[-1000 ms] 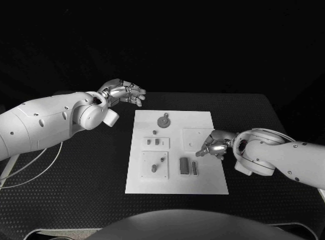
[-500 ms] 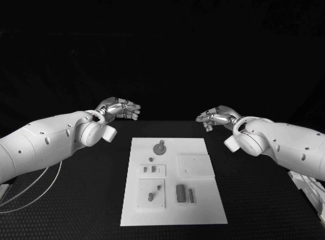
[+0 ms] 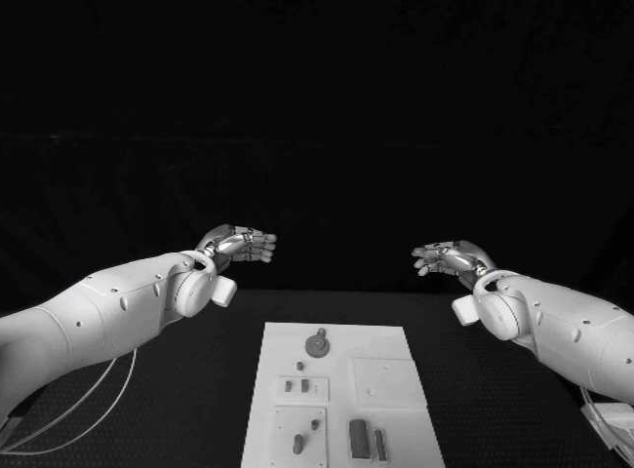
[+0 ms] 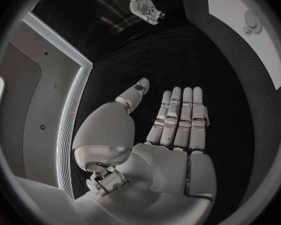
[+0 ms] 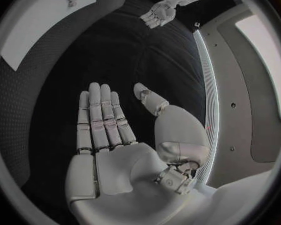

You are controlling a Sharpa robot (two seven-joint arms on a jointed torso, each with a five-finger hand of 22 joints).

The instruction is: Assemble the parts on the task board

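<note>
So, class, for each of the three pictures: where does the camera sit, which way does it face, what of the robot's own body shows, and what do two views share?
Head view: on the robot's head, facing down and forward at the task board; both white arms, left hand and right hand raised beyond it.
Left wrist view: behind the left hand, fingers straight, empty.
Right wrist view: behind the right hand, likewise flat and empty.
Shared: each wrist view shows the other hand and a corner of the board.
</note>
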